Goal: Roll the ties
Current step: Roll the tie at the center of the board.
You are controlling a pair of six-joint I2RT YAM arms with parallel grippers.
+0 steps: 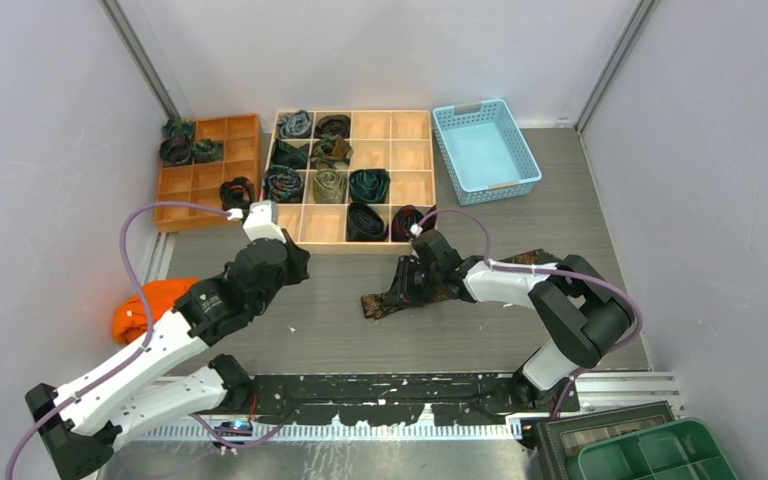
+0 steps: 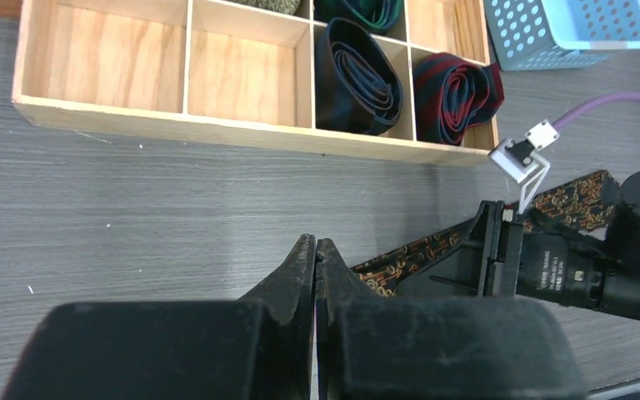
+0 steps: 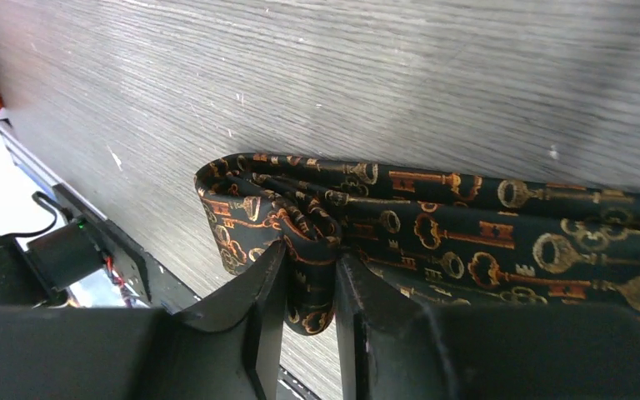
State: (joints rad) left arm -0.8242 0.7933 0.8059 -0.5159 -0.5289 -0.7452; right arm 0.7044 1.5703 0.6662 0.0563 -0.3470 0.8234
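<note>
The right hand (image 3: 310, 267) is opening around the folded end of the key-patterned tie (image 3: 467, 225), with the fabric bunched between its fingers. To roll well, I judge the pinch should be firm and the fold turned over along the strip with its edges aligned. The rest of the tie lies flat on the table (image 3: 383, 75), trailing away from the hand. The left hand (image 2: 315, 254) has its fingers together on nothing, well above the table. Rolled ties (image 2: 358, 79) sit in the wooden tray (image 2: 217, 129) beyond.
</note>
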